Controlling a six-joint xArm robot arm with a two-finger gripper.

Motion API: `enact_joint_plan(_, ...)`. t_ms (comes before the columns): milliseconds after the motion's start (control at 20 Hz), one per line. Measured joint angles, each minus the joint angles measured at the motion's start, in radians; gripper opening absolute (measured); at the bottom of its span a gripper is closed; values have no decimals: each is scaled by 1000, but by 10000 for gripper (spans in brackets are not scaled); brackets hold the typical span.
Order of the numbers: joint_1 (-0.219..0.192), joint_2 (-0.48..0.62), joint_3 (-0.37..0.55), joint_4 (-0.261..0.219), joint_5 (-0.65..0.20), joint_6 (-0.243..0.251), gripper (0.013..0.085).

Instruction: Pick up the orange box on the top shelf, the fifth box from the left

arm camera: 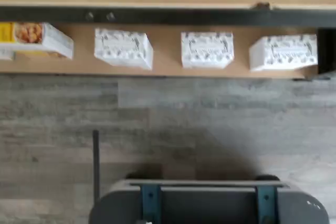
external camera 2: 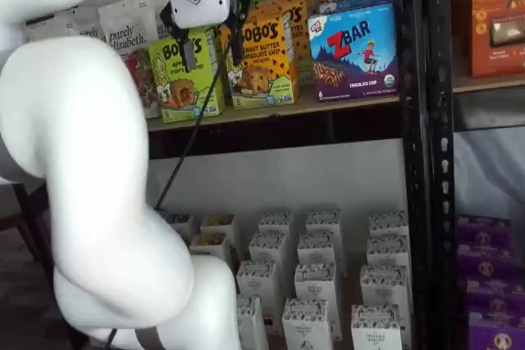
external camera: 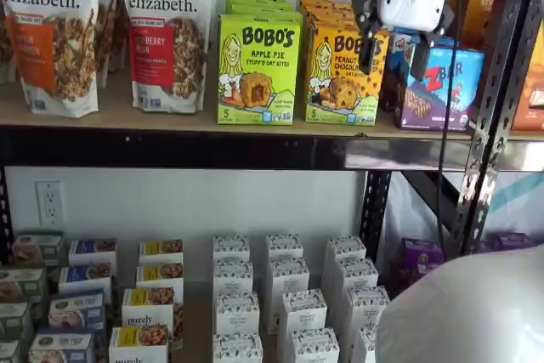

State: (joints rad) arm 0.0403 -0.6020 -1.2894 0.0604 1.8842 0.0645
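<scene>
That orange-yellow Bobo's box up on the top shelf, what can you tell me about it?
The orange box is a cardboard-looking carton, orange-yellow, printed with "BOBO'S", a cartoon girl, a bitten cookie picture and a "5". It stands upright at the front of the top shelf, heading a row of matching cartons behind it. A lime-green Bobo's box stands on one side, a blue ZBar box on the other. The gripper hangs open before it in both shelf views, apparently not touching it.
</scene>
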Motion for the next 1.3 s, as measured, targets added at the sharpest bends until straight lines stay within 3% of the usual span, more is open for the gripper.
enact_joint_plan(400,33,72,-22,-27,-114,22,850)
enact_joint_plan(750,15,95,-19,-21,-233,3,850)
enact_joint_plan(900,19,117,-29,-45,-260,4,850)
enact_joint_plan(1050,30,95,14,-76,-365,15,850)
enact_joint_plan(1300,38,103,15,-71,-393,23,850)
